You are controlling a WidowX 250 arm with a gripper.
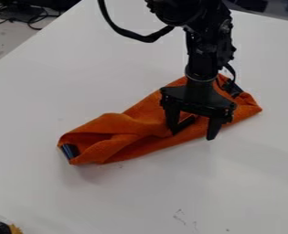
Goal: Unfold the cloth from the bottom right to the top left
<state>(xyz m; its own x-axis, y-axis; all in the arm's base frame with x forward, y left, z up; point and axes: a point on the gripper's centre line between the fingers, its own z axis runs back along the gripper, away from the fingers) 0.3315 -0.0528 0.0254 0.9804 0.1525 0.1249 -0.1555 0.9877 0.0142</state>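
In the camera view, I have the gripper (193, 135) hanging over the right half of the cloth (121, 128), its fingers (214, 125) pointing down and standing well apart. I see nothing pinched between them; cloth shows in the gap, along with a short dark piece slanting beside the left-hand finger that I can't make out. That finger ends over the cloth, while the other runs past the cloth's near edge, its tip showing against the table (48, 98). From here I can't tell whether either tip touches anything.

The cloth lies on the table directly below my gripper, orange and bunched into a long, folded strip. Most of it runs out to the left of the gripper, and its shorter end reaches past on the right, up and away from me. Dark striped patches show at both ends, and loose folds ridge the middle.

My arm (210, 48) comes in from beyond the cloth's far side. Cables (33, 19) sit well beyond the cloth to the far left, off the table. Nearer me than the cloth, I see faint marks (179, 215) on the table.
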